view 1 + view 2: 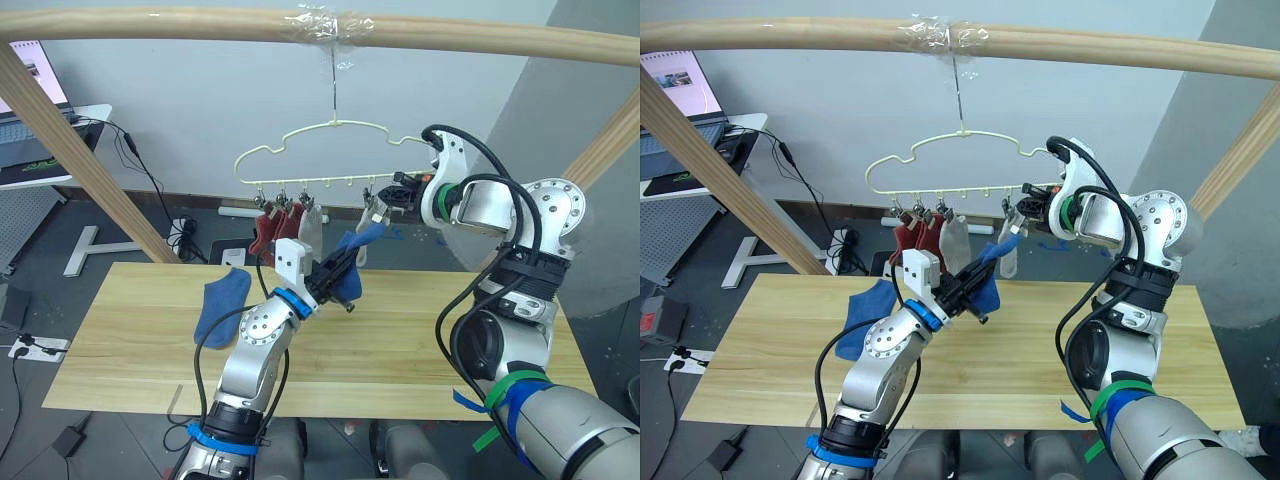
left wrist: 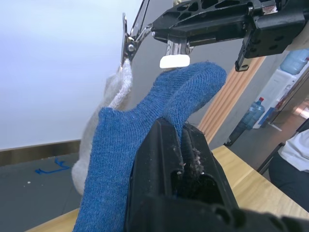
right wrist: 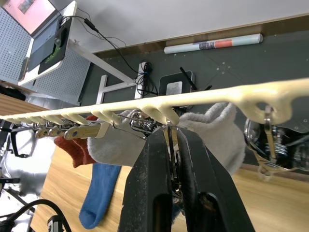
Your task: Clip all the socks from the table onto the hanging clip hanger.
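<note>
The pale yellow clip hanger (image 1: 330,150) hangs by its hook from a wooden pole. Two rust red socks (image 1: 272,232) and two light grey socks (image 3: 212,130) are clipped to it. My left gripper (image 1: 345,272) is shut on a blue sock (image 2: 145,125) and holds it raised, its toe just under a clip. My right gripper (image 3: 171,145) is shut on a grey metal clip (image 1: 380,208) of the hanger, right above that sock. A second blue sock (image 1: 220,300) lies on the table (image 1: 420,340) at the left.
A thick wooden pole frame (image 1: 480,35) spans overhead, with slanted legs (image 1: 90,150) at both sides. A laptop (image 1: 25,100) on a side table and cables sit far left. A person's sleeve (image 2: 294,159) is beyond the table's right end.
</note>
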Robot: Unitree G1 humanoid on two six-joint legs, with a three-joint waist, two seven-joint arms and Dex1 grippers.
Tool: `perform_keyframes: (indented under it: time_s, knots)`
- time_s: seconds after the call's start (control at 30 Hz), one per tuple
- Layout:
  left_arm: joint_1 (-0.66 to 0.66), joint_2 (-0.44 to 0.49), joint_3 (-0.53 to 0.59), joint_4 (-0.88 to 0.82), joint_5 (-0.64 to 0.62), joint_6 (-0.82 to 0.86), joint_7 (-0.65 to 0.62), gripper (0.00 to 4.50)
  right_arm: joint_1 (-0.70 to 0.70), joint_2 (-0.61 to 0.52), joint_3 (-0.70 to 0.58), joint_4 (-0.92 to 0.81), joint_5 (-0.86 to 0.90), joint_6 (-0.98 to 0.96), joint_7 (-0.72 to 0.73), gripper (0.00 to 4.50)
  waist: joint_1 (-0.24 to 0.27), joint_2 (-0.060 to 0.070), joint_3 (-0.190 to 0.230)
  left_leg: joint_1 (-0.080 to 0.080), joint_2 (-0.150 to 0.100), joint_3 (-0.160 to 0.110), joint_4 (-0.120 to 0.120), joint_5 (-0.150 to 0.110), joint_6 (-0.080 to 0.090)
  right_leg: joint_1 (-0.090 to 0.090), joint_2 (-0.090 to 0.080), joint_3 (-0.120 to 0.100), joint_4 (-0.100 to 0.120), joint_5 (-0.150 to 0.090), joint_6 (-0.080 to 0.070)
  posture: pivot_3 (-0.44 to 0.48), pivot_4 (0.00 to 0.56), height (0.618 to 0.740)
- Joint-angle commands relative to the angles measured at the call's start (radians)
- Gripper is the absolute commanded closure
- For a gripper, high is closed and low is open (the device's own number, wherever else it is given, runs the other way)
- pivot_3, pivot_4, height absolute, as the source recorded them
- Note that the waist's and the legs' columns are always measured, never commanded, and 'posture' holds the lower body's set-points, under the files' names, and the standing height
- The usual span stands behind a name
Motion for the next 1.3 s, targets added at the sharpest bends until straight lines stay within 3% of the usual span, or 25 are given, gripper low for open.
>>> perform_keyframes:
  time_s: [0.03,0.23,0.63,0.67,1.03,1.3]
  knots:
    - [-0.035,-0.012,-0.018,0.01,0.015,-0.046,0.003,4.48,-0.014,-0.005,-0.015,0.008,0.043,0.008,-0.04,4.5,0.0,0.0,0.0,0.0,0.0,0.0,0.0,0.0,0.0,0.0,0.0,0.0,0.0,0.0,0.0,-0.101,0.207,0.74]
    - [-0.062,-0.021,-0.025,0.046,0.026,-0.069,0.004,4.48,-0.017,-0.006,-0.029,0.028,0.113,0.008,-0.092,4.5,0.0,0.0,0.0,0.0,0.0,0.0,0.0,0.0,0.0,0.0,0.0,0.0,-0.001,0.0,0.0,-0.102,0.214,0.74]
    - [-0.067,-0.023,-0.036,-0.017,-0.043,0.022,-0.055,4.5,-0.015,-0.09,-0.014,0.058,0.262,0.008,-0.082,0.16,-0.003,0.007,0.008,-0.001,0.0,0.002,0.0,-0.001,0.002,0.0,0.0,0.001,-0.002,0.0,0.0,-0.109,0.213,0.74]
    - [-0.069,-0.034,-0.031,-0.019,-0.071,0.063,-0.055,4.5,0.0,-0.113,0.007,0.045,0.27,0.008,-0.058,0.03,-0.004,0.007,0.008,-0.001,0.0,0.002,0.0,-0.001,0.002,0.0,0.0,0.001,-0.003,0.0,0.0,-0.109,0.213,0.74]
    - [-0.127,-0.099,0.022,-0.012,-0.232,0.276,-0.051,4.5,0.064,-0.193,0.06,-0.046,0.267,0.008,0.08,0.03,-0.027,0.007,0.008,-0.001,0.0,0.003,0.0,-0.001,0.002,0.0,0.001,0.002,-0.003,0.0,0.001,-0.144,0.211,0.74]
    - [-0.159,-0.081,0.027,0.026,-0.199,0.254,-0.048,4.5,0.112,-0.209,0.1,-0.144,0.262,-0.052,0.127,0.03,-0.03,0.007,0.008,-0.001,0.0,0.003,0.0,-0.001,0.002,-0.001,0.001,0.002,-0.003,0.0,0.001,-0.146,0.208,0.74]
